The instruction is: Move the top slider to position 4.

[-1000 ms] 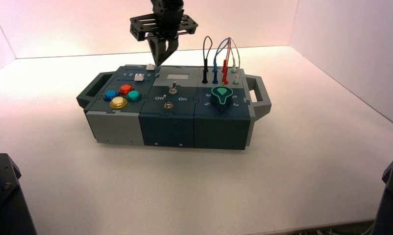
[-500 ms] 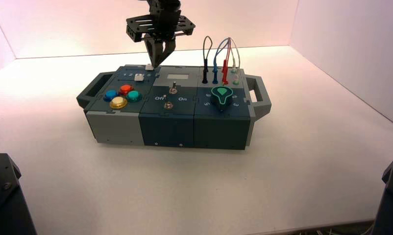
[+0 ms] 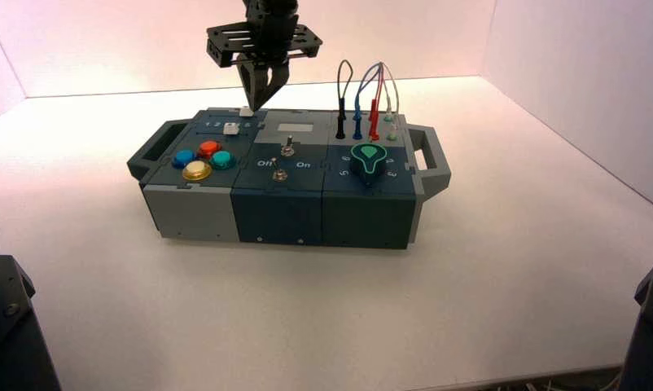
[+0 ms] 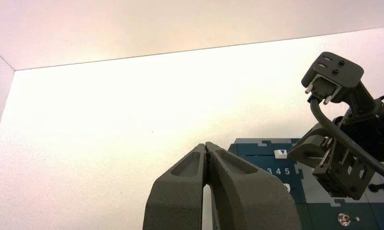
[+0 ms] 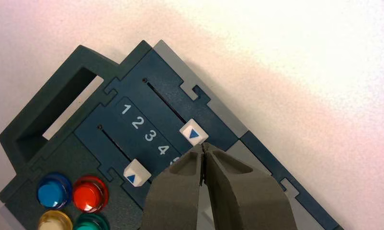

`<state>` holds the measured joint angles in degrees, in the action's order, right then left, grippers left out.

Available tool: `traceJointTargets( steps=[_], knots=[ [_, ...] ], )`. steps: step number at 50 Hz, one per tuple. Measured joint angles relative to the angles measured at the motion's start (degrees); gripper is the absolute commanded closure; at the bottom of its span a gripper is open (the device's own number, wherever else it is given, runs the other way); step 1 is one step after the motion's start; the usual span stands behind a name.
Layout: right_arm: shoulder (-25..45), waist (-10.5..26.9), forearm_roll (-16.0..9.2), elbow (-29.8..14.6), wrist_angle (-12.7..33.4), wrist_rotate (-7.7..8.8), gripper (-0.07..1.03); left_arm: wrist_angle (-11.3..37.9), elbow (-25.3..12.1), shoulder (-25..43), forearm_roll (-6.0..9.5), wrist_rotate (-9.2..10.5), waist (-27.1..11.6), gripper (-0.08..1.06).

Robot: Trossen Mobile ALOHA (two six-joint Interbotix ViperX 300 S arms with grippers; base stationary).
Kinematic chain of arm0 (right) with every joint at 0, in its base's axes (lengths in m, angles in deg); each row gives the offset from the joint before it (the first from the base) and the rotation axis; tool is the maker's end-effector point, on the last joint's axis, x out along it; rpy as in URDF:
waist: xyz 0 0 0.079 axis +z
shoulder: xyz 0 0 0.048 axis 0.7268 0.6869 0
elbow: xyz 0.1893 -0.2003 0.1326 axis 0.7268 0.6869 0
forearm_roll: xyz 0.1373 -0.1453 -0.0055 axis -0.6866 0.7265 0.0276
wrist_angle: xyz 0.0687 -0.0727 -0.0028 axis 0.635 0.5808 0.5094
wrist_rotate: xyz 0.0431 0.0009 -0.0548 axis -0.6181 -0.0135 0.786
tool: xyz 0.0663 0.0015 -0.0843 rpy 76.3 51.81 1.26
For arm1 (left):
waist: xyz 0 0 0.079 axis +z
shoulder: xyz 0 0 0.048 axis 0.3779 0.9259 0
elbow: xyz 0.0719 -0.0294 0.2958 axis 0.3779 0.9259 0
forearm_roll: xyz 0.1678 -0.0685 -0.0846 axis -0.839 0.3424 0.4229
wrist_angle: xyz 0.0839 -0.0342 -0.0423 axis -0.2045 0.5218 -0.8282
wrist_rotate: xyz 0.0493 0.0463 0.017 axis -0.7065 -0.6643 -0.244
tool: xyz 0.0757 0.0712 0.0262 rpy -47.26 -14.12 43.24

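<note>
The right pincer [image 5: 203,151] hangs over the far left corner of the dark blue and grey control box [image 3: 282,199], its two grey fingers clenched tip to tip on nothing. In the right wrist view the closed tips sit just beside the top slider [image 5: 194,132], a small white squarish knob with a blue arrow riding the dark slotted track nearest the box's far edge. The knob stands roughly level with the printed white numeral 4 [image 5: 163,150], perhaps slightly past it toward the hidden 5; exact alignment cannot be told. The twin white knob [image 5: 135,173] on the nearer track lies apart, next to the round coloured push buttons [image 5: 70,196].

The left pincer [image 4: 207,149], also clenched and empty, waits off the box's left side above the white counter [image 3: 502,269].

Judged step: fine positioning of the slider by pushing with closed fingertips. The next move calls for a light sideways nudge along the track, if any, followed by a straight lift clear of the knob.
</note>
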<state>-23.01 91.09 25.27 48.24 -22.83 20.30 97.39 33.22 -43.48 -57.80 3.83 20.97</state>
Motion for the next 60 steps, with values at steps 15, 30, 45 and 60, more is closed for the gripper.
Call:
traceJointTargets(
  steps=[15,30,45,60],
  knots=[
    [0.00,0.35,-0.18,-0.09,0.00,0.00,0.98,0.00,-0.09,0.09,0.00,0.00,0.00,1.01],
    [0.09,0.35,-0.26,-0.62,0.00,0.00,0.98,0.00,0.00,0.00,0.00,0.00,0.00,1.01],
    [0.62,0.35,-0.26,-1.14,0.79,-0.09,0.98,0.00,0.00,0.00,0.00,0.00,0.00,1.01],
    [0.70,0.44,-0.26,-1.05,0.88,-0.09,0.98,0.00,-0.09,0.00,0.00,-0.09,0.00,1.01]
  ],
)
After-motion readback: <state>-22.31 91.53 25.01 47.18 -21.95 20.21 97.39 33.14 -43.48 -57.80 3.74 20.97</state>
